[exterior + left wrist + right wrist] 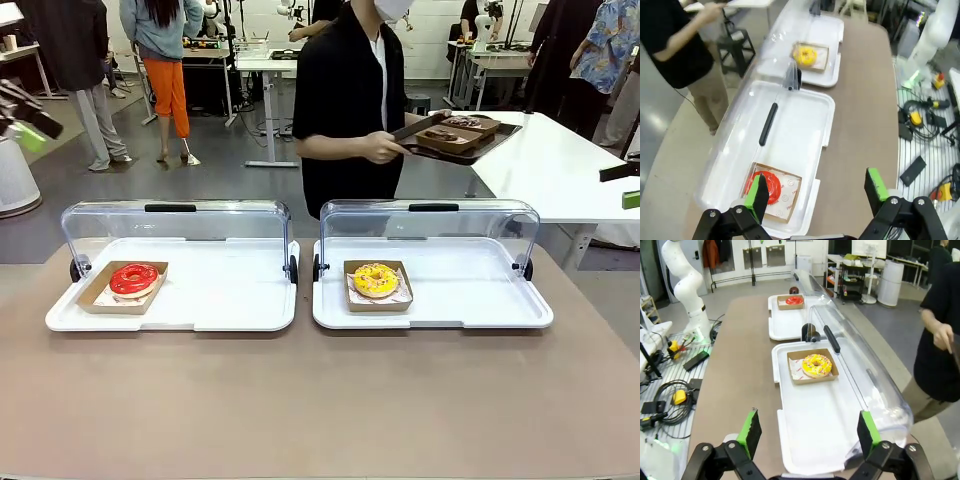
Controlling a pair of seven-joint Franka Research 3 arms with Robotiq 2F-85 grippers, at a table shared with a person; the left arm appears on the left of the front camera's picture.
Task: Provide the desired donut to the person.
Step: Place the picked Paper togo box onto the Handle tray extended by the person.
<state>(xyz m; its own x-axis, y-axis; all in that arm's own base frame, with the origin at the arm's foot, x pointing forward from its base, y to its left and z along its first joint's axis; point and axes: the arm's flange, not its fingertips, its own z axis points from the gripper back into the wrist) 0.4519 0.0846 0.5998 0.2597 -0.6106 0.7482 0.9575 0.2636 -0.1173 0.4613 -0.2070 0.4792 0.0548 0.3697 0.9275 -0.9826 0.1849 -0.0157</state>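
- Both arms are hanging back: left gripper [817, 192] and right gripper [805, 432] each have their fingers spread wide, holding nothing.
- Red-glazed donut [133, 279] is sitting in its cardboard tray on the left display tray [215, 300]; yellow sprinkled donut [376, 280] is on the right display tray [470, 300]. Both lie flat and are round, so no real long axis.
- The person [350, 100] is standing at the far side holding a dark tray [462, 137] with boxed chocolate donuts.
- Risk, I'd guess: picking the wrong donut, or crushing the glaze by pinching.

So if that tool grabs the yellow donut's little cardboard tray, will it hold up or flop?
The cardboard tray looks thin and shallow, so it would likely bend if pinched hard. The yellow donut sits loose on paper, so it may slide if tilted. Its glaze and sprinkles probably smear easily.
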